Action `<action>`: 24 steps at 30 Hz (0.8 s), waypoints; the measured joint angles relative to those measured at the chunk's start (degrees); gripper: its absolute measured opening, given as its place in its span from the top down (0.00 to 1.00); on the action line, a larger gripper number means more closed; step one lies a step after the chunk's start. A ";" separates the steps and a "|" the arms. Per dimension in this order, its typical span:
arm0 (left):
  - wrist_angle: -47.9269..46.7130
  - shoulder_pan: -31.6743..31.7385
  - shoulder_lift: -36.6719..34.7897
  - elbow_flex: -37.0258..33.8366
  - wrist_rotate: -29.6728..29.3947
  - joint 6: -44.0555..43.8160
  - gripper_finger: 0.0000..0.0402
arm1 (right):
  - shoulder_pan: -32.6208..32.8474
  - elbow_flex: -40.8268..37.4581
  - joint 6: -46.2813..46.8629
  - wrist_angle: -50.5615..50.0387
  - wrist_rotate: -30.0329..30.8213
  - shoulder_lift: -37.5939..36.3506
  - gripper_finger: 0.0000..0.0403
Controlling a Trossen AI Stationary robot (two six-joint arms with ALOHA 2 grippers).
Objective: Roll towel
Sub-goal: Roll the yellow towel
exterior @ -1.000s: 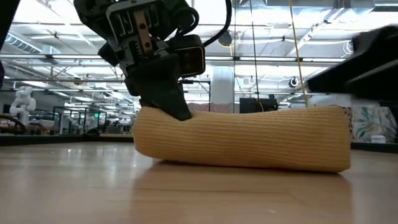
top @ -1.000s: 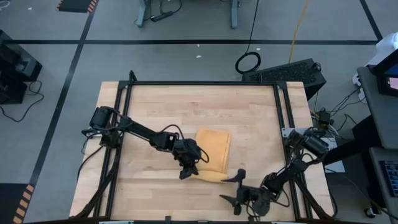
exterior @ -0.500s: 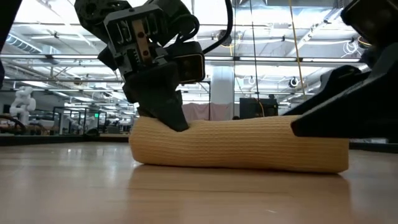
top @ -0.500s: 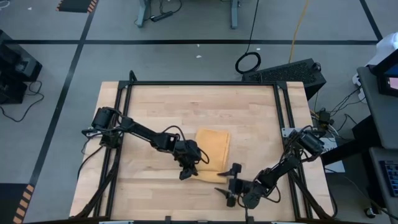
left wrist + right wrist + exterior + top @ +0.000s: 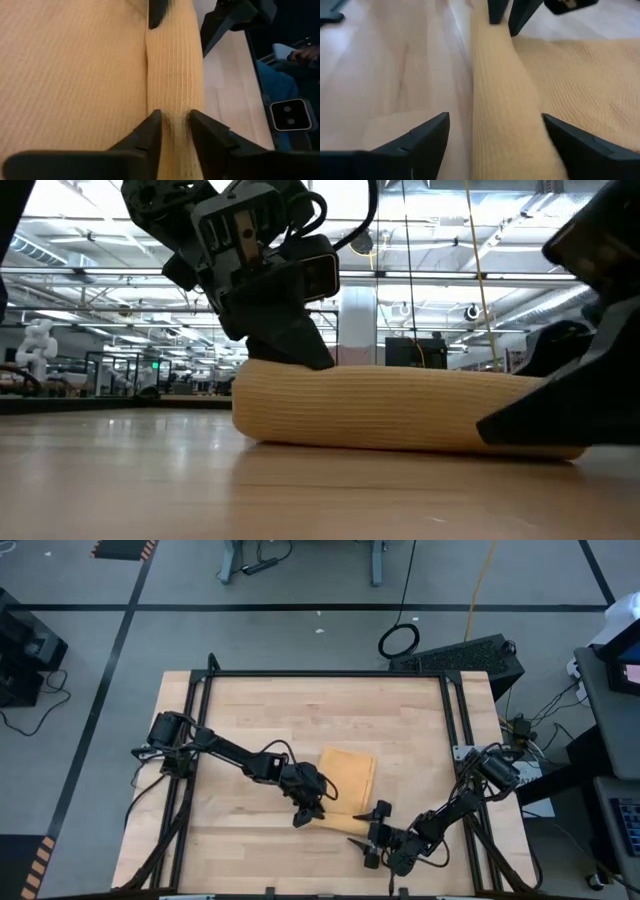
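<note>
Dark fingers of the left gripper [image 5: 174,131] pinch one end of the towel's [image 5: 350,772] rolled edge, slightly looser than a second ago. The right gripper [image 5: 372,833], jaws wide, now straddles the roll's other end, having closed in from beside it. The mustard towel has shifted slightly and lies on the wooden table [image 5: 250,710], roll nearest both grippers, flat part beyond.
</note>
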 joint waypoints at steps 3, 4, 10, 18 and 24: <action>-0.13 0.06 -0.38 0.00 -0.48 -0.09 0.64 | -0.03 0.00 1.91 0.79 0.19 1.80 0.31; 0.05 0.09 -0.44 0.00 -0.48 -0.12 0.61 | -0.03 0.02 2.53 0.91 0.63 2.32 0.33; -0.61 -0.50 -5.14 -0.04 -0.47 1.34 0.48 | -0.03 0.11 3.96 1.92 1.81 3.74 0.54; -5.06 -11.82 -11.19 -0.11 -26.83 19.45 0.47 | 0.08 0.13 2.81 1.81 1.11 3.77 0.73; -5.43 -20.66 -5.53 -0.48 -43.98 27.24 0.47 | 0.08 0.11 2.86 1.74 0.75 3.83 0.74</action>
